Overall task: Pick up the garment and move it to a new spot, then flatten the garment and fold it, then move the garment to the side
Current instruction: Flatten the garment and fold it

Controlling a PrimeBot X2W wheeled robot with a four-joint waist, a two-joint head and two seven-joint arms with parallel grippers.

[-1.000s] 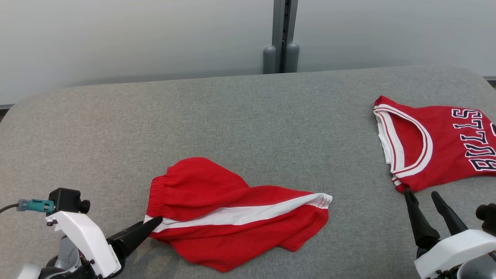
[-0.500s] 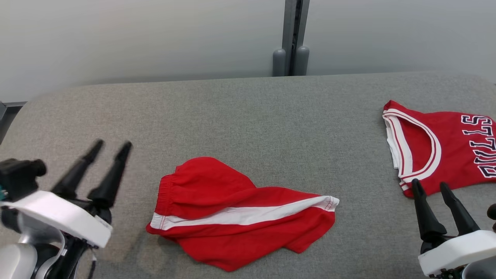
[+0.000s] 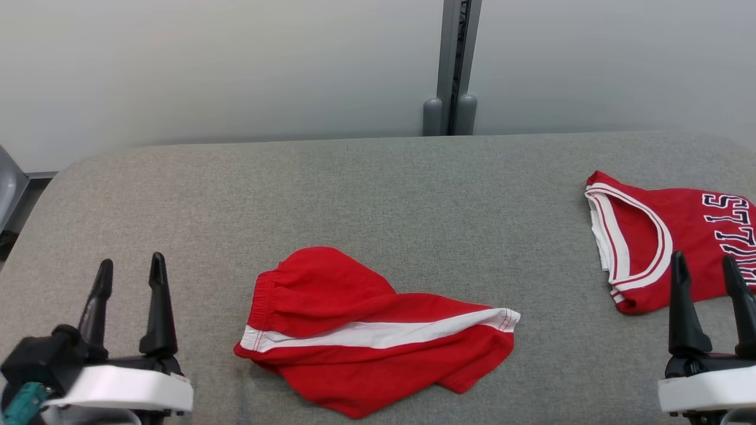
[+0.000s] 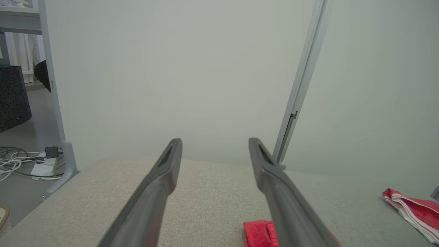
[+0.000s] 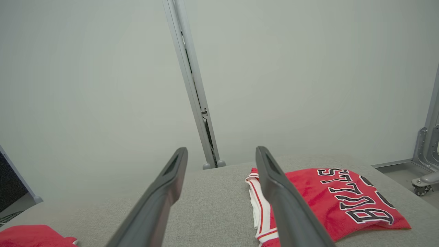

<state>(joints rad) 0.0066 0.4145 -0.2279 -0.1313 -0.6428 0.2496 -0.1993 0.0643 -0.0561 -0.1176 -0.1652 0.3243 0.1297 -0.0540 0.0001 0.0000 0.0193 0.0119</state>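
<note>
The garment [image 3: 366,330], red shorts with a white side stripe, lies folded and rumpled on the grey padded table [image 3: 378,195], near the front at the middle. Its edge peeks into the left wrist view [image 4: 259,233] and the right wrist view [image 5: 31,235]. My left gripper [image 3: 132,261] stands open at the lower left, well left of the shorts and touching nothing; its fingers spread wide in its own view [image 4: 215,140]. My right gripper [image 3: 704,258] is open at the lower right, empty [image 5: 221,149].
A red jersey [image 3: 679,236] with white trim and dark lettering [image 4: 415,209] lies flat at the table's right end, just beyond my right fingers [image 5: 343,202]. A grey post [image 3: 455,65] rises behind the table against a pale wall.
My left gripper moved off the shorts' waistband corner and drew back left, its fingers now pointing up and apart. The shorts stay put. The head camera has tilted up a little.
</note>
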